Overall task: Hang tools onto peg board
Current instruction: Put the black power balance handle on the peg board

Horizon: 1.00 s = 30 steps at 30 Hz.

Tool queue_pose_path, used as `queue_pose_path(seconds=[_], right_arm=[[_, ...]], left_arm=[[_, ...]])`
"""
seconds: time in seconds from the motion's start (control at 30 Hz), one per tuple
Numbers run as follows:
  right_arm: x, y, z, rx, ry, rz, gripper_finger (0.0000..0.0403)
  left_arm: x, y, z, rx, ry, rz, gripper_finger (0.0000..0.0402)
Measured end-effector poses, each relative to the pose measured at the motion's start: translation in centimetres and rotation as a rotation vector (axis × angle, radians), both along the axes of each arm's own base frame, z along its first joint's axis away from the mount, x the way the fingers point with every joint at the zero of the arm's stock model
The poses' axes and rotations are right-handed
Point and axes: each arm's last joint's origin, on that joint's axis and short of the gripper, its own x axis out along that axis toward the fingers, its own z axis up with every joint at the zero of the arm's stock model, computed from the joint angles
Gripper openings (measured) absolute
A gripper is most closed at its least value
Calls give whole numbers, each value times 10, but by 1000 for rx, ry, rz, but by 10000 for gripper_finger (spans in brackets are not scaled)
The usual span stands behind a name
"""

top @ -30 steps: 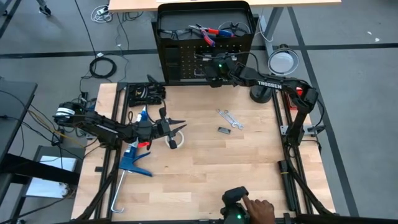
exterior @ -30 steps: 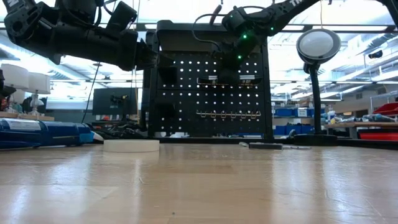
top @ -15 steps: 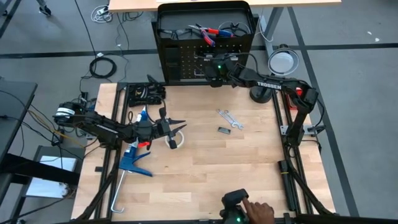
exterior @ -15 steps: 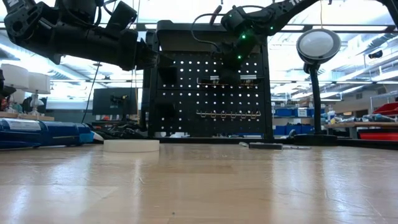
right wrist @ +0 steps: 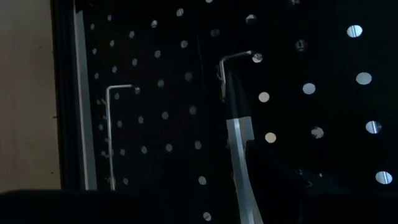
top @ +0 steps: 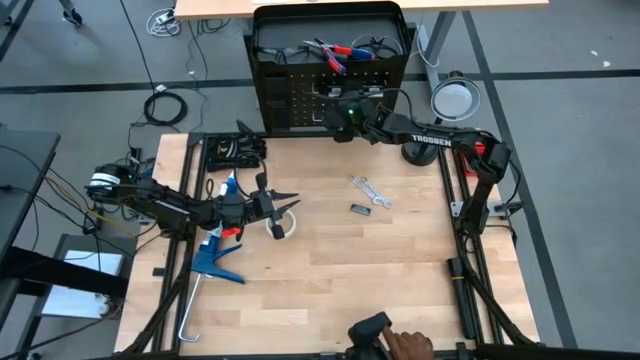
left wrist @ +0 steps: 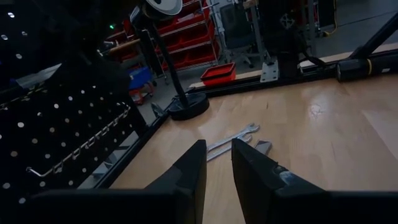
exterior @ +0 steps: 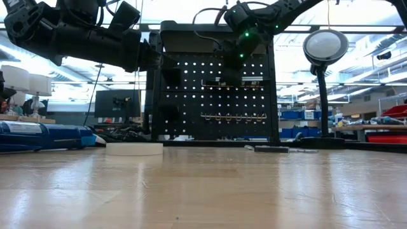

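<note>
The peg board (top: 300,100) stands upright at the table's far edge. My right gripper (top: 338,112) is up against its face, shut on the black bar (exterior: 254,83) with pale windows. The bar's one end (right wrist: 231,93) is just below a silver hook (right wrist: 237,56). Two silver wrenches (top: 368,190) and a small dark piece (top: 361,209) lie flat at mid-table. The white tape roll (top: 285,226) lies flat under my left gripper (top: 285,203). That gripper hovers level at the table's left, a little open, with nothing between its fingers (left wrist: 186,171). Red-handled pliers (top: 335,52) lie in the box frame behind the board. My right gripper holds the black bar near its middle (exterior: 232,83), and its own dark body hides the exact place. The fingers come from the table's far right side and lie across the bar. The bar hangs level along the board's face, clear of the table.
A blue caulking gun (top: 215,255) lies at the near left. A round lamp (top: 455,98) on a black stand is at the far right. Dark items (top: 232,148) sit at the far left corner. A person's hand (top: 405,346) holds a black device at the near edge.
My right gripper has shifted a little toward the table's left along the peg board's face, with the bar staying level. The person's hand at the near edge has moved slightly left.
</note>
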Motion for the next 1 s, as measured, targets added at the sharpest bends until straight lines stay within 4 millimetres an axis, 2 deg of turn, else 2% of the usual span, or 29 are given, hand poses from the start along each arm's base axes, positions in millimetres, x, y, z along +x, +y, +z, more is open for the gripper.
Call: queue_pose_path(seconds=[0.1, 0.23, 0.37, 0.47, 0.6, 0.8, 1.0], right_arm=[[4, 6, 0, 9, -15, 10, 150], [10, 24, -2, 84, -57, 36, 150], [12, 47, -5, 248, -89, 87, 150], [10, 64, -13, 453, -86, 127, 150], [-1, 82, -31, 756, 26, 142, 150], [-26, 99, -76, 1103, 167, 49, 150], [-42, 124, -116, 1218, 228, -64, 150]], left_arm=[[0, 0, 0, -3, -1, 0, 78], [0, 0, 0, -3, -1, 0, 78], [0, 0, -1, -3, 8, 0, 78], [0, 0, -2, -4, 22, 0, 78], [0, 0, -4, -3, 37, 0, 78], [0, 0, -4, -2, 40, 0, 78], [0, 0, -4, -2, 44, 0, 78]])
